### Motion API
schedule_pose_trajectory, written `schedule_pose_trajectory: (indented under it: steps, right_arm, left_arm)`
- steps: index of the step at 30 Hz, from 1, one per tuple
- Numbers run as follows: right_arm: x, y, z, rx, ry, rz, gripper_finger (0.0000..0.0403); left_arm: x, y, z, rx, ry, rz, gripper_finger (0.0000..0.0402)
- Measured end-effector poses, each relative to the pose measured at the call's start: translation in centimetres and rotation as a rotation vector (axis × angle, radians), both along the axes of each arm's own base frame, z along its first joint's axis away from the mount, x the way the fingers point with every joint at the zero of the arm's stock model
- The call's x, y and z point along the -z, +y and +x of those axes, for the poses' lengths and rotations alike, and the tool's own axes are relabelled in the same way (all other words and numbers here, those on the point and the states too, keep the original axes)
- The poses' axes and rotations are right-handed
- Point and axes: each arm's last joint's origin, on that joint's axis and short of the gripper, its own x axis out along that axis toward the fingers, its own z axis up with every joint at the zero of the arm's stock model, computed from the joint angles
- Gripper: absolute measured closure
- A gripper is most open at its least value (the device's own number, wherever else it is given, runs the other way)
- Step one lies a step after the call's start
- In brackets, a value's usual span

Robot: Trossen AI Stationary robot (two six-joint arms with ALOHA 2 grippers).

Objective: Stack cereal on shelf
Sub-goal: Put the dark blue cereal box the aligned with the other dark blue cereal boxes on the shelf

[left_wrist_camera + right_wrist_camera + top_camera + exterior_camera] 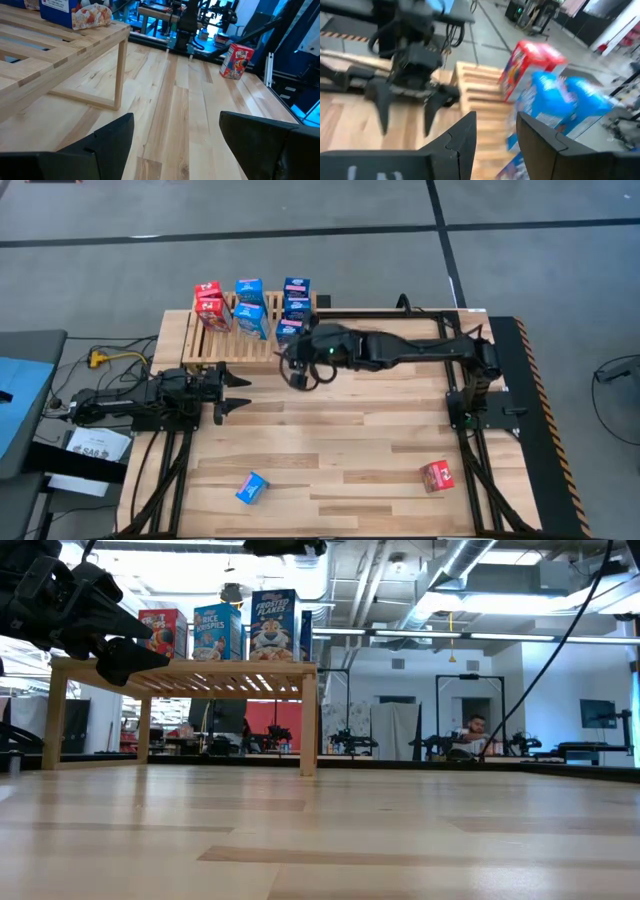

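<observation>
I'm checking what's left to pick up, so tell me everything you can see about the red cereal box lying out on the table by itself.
The red cereal box is a small rectangular cardboard carton, bright red with a white printed label; the left wrist view shows colourful cartoon print on its face. It rests on the plank tabletop near the front right corner, slightly skewed to the table edge, far from the shelf. Nothing touches it but the table; neither gripper is near.
</observation>
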Motion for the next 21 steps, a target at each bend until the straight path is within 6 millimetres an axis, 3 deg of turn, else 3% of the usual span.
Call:
schedule_pose_trajectory:
  steps: [9,17,21]
  right_arm:
    - [-1.7,-3.2,-0.4,0.048,-0.055,0.032,0.0239]
    - [-1.3,-4.0,-0.7,0.064,-0.023,0.119,0.0234]
    - [-1.1,-4.5,-1.3,0.082,0.035,0.124,0.0205]
  left_arm:
    - [0.0,0.0,0.0,0.0,0.0,0.0,0.0118]
    - [0.0,0.0,0.0,-0.001,0.0,0.0,0.0118]
    - [0.0,0.0,0.0,0.0,0.0,0.0,0.0118]
